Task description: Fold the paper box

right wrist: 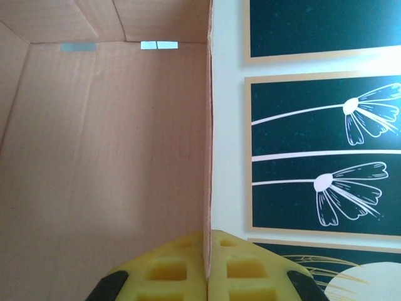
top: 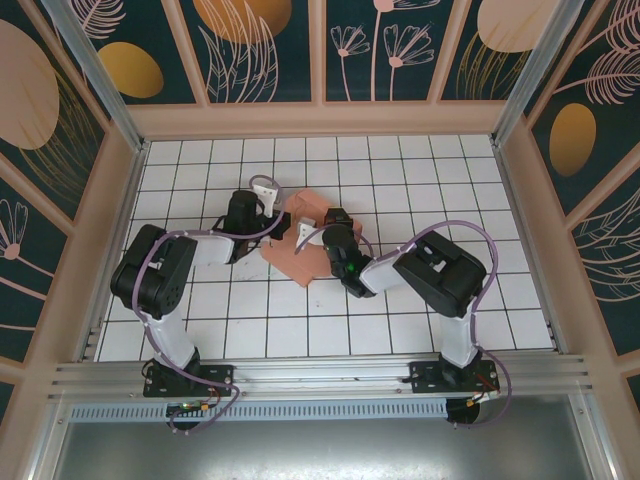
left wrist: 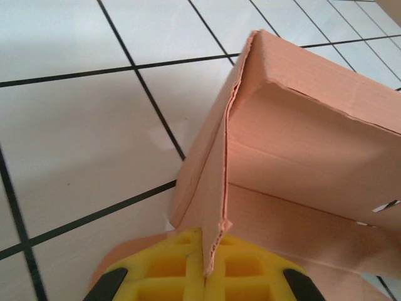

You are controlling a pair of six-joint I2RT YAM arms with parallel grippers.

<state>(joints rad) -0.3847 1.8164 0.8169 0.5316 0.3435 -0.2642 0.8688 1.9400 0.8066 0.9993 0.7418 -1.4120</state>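
Observation:
The salmon-pink paper box (top: 298,252) lies partly folded on the white tiled table between both arms. My left gripper (top: 280,213) reaches it from the left. In the left wrist view its yellow pads (left wrist: 169,269) are shut on the raw edge of an upright flap of the paper box (left wrist: 301,144). My right gripper (top: 320,225) comes from the right. Seen from the right wrist, it (right wrist: 208,254) is shut on the edge of another raised panel of the paper box (right wrist: 106,157), whose inner face has small slots near the top.
Peach-framed walls with dark floral panels (top: 270,50) enclose the table on the back and both sides. An aluminium rail (top: 320,375) carrying both arm bases runs along the near edge. Bare white tiles (top: 420,170) surround the box.

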